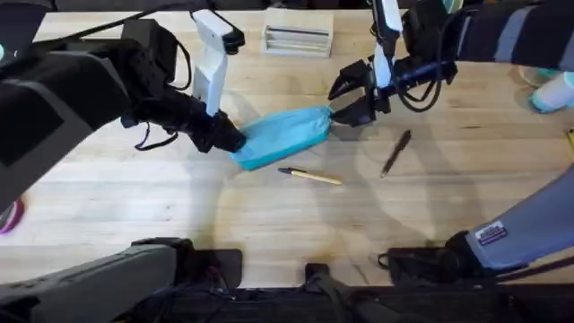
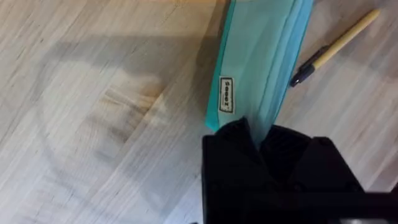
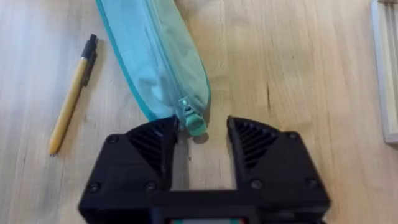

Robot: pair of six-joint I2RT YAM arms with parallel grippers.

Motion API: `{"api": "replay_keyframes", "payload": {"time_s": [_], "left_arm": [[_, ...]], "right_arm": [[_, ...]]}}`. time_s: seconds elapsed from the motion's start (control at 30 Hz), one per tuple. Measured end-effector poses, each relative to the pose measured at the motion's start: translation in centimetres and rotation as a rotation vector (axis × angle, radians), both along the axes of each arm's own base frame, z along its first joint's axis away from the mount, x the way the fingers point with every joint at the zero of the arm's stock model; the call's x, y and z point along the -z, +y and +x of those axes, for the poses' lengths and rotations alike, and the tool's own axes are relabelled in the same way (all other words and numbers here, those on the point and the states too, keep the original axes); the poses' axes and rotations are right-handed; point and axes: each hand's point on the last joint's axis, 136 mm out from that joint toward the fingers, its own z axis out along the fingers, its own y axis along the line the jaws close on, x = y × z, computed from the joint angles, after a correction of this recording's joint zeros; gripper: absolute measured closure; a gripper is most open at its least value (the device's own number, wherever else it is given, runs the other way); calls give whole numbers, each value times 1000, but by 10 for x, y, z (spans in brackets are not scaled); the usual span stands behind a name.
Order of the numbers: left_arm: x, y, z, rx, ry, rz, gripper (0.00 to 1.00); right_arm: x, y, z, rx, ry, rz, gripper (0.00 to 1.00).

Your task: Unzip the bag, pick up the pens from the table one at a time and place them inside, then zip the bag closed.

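While the right gripper [image 3: 200, 146] hangs with its fingers spread apart, the small teal zipper pull [image 3: 193, 121] sits just inside the gap, close against one finger pad, and nothing is pinched yet; that pull looks like the right place to take hold, since it is the one firm tab on an otherwise limp thing. At the far end, the left gripper [image 2: 260, 142] has its black fingers pressed together on the corner of the bag [image 1: 282, 136], pinning the fabric near the little sewn label [image 2: 226, 94]. Being soft, light cloth, the turquoise pouch will likely wrinkle and drag along the wood instead of resisting a tug, so the held corner seems needed as an anchor while the zipper is drawn along its length. It lies slanted near the middle of the table [image 1: 179, 211], between the two arms, still zipped as far as can be seen. Just beside it rests the tan-yellow pen [image 1: 310, 176] with its dark tip, apart from the pouch; the dark pen [image 1: 395, 153] lies farther off toward the right arm. Both are slim, stiff and probably prone to roll, best gripped mid-barrel.
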Motion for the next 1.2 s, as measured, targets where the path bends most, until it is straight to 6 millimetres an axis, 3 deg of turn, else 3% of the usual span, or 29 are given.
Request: {"api": "replay_keyframes", "payload": {"time_s": [0.23,0.27,0.67,1.2], "left_arm": [[0,0,0,0,-1,0,958],[0,0,0,0,0,0,958],[0,0,0,1,0,0,959],[0,0,2,0,-8,1,958]], "right_arm": [[1,1,-4,-3,17,-2,808],[1,0,-3,-2,13,-3,963],[-4,-5,5,14,-19,11,970],[-49,0,3,1,-110,95,970]]}}
